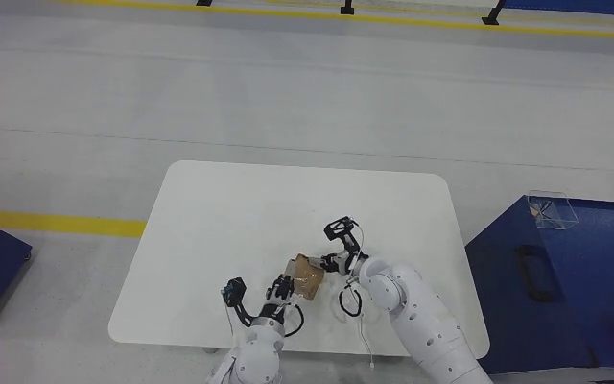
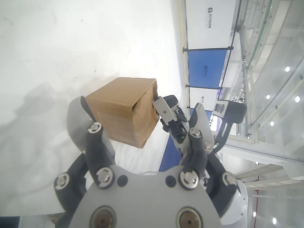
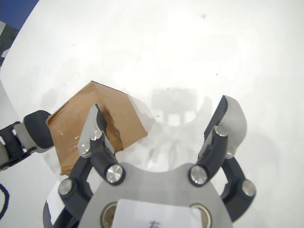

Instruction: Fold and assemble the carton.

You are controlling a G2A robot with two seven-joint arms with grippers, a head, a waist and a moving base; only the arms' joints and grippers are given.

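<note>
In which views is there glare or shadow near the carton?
Right wrist view: the table glares white beyond the carton, which casts a soft shadow beside it. Left wrist view: ceiling lamps shine as bright spots. Top view: even light on the table.

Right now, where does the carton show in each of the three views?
Top view: carton near the table's front edge, between left gripper and right gripper.
Left wrist view: carton beside one left finger.
Right wrist view: carton against one right finger.
Shared landmark: the white table.
</note>
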